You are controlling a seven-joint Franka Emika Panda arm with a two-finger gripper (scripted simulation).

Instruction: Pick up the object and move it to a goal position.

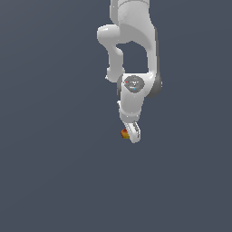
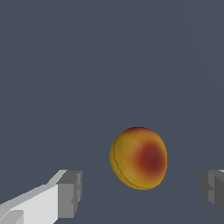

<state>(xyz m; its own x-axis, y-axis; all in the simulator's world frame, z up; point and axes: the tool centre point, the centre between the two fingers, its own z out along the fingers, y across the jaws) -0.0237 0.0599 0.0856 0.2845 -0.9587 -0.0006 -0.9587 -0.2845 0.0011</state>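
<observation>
Smooth rounded fruit-like lump, red blending into orange-yellow [image 2: 138, 158], seen between spread fingers.

A faint seam is seen around the lump's yellow edge; it is flanked, untouched, by blocky grey pads [image 2: 70, 194] of the glossy white hand [image 1: 131, 133], shown low beside it on the matte slate-grey worktop [image 1: 50, 172].

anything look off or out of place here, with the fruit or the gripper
Nothing stands out. The object, a smooth red-to-yellow fruit, looks whole and unmarked on the plain grey surface. The gripper is open, its fingers apart on either side of the fruit without touching it. Nothing is spilled or damaged.
</observation>
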